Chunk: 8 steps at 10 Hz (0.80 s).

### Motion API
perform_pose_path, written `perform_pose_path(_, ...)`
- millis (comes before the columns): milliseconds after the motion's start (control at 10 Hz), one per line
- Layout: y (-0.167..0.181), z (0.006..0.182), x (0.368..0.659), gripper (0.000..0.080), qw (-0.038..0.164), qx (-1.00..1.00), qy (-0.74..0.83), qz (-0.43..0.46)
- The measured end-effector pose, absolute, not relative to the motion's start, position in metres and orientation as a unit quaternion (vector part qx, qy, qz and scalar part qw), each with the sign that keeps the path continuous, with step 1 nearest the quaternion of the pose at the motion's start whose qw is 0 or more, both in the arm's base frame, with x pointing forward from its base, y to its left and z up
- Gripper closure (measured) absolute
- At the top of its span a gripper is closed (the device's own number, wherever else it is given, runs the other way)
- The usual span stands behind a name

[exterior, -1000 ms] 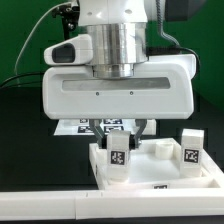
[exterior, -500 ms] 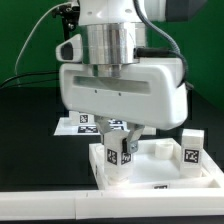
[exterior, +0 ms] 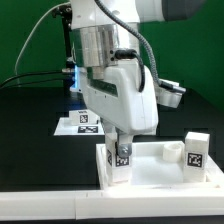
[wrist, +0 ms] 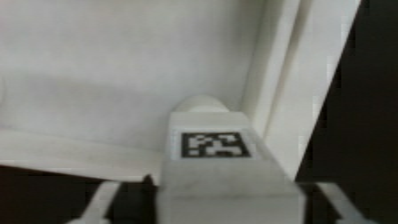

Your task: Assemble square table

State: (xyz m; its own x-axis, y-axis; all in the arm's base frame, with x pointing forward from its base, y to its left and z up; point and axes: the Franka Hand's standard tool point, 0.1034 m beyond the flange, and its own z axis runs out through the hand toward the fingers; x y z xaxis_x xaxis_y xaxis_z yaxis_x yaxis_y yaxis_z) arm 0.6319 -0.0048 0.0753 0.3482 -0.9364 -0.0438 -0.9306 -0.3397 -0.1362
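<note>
The white square table slab lies on the black table with its raised rim up. One white tagged leg stands upright in the corner socket on the exterior view's left. A second tagged leg stands in the corner on the exterior view's right. My gripper hangs straight over the first leg, its fingers down on either side of it. In the wrist view that leg fills the middle over the slab, and dark gaps separate it from both fingers. The gripper is open and holds nothing.
The marker board lies flat behind the slab, partly hidden by the arm. A long white bar runs along the front edge, close against the slab. A green backdrop and cables stand behind the arm.
The wrist has turned about its vertical axis above the leg, so the broad gripper body now faces sideways. The jaws have spread off the leg. The leg still stands in its socket.
</note>
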Motion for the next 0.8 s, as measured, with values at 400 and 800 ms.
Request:
perform_pose_path(400,0.0008,0.08,0.6329,0.0158,0.05,-0.954,0.294,-0.02)
perform_pose_path(800,-0.0028,0.078,0.6309,0.0151,0.04,-0.992,0.119,-0.025)
